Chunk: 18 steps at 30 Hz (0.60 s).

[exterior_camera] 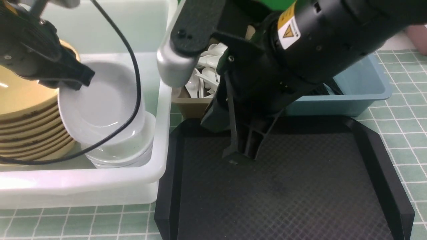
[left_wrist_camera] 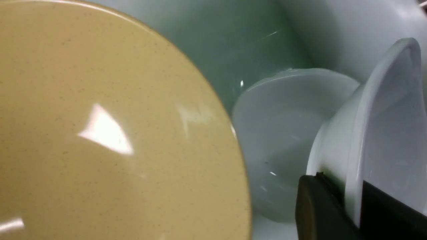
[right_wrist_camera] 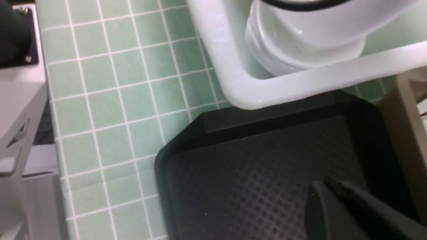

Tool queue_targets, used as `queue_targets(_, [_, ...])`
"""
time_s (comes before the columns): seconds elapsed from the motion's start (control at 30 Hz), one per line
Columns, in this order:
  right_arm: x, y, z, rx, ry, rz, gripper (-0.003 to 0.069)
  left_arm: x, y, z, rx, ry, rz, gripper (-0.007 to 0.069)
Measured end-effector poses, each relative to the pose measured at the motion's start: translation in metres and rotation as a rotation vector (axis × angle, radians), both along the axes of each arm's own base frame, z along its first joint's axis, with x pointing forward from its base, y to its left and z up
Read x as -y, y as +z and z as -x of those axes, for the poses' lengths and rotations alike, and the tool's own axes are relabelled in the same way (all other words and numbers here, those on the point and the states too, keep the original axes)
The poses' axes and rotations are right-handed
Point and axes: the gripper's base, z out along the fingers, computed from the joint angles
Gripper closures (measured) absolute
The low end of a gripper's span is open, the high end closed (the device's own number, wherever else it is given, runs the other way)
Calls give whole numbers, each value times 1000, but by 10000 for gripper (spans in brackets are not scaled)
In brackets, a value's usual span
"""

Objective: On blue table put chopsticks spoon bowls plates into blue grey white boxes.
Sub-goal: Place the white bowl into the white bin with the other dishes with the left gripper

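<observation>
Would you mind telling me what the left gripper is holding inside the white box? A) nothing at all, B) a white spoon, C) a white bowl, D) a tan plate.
C: the left gripper is closed on the rim of a tilted white bowl, held above the stack of white bowls in the white box.
</observation>
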Motion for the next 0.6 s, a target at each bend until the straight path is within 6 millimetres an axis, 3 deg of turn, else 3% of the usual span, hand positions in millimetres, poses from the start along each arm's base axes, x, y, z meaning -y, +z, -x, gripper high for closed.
queue_targets(0.13, [0, 0, 0, 0, 2, 4, 607, 1, -18, -16, -43, 0, -19, 619])
queue_targets(0.33, [0, 0, 0, 4, 6, 8, 606, 4, -61, -47, -125, -23, -41, 620])
queue_targets(0.6, [1, -1, 0, 5, 8, 16, 604, 5, -65, -52, -137, -55, -54, 611])
